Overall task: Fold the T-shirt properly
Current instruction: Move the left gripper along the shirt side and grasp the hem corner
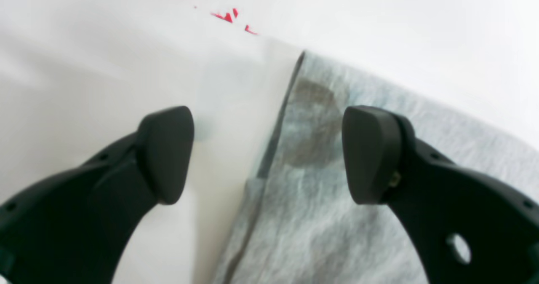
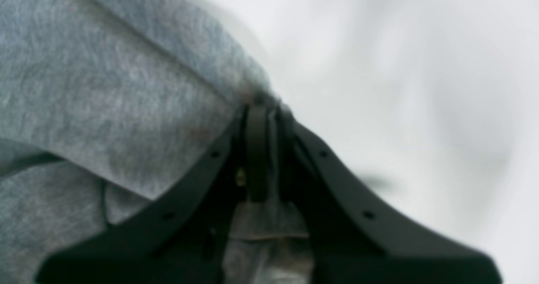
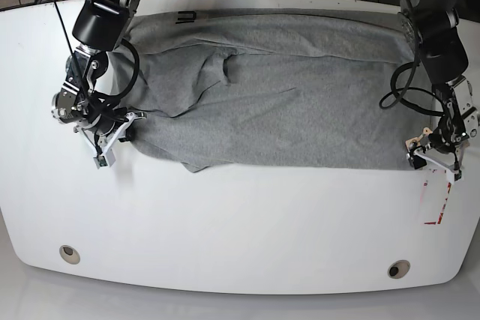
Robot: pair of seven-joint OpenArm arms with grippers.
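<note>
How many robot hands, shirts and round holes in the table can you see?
Robot grippers: 2, the left gripper and the right gripper
Grey T-shirt: 1
Round table holes: 2, one hole and another hole
Total: 5

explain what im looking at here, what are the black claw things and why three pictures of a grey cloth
It is one scene filmed by three cameras. The wide picture looks down on a white table with a robot that has two arms. A grey T-shirt lies spread across the table.

The other two pictures come from small cameras on the arms' wrists, so each looks past its own hand. The black claws are the fingers of those hands.

The left hand is the one on the right of the wide picture. It is open, and sits over the shirt's edge with one finger above the table and the other above the cloth.

The right hand, on the left of the wide picture, is shut and pinches a bunch of the shirt.
</note>
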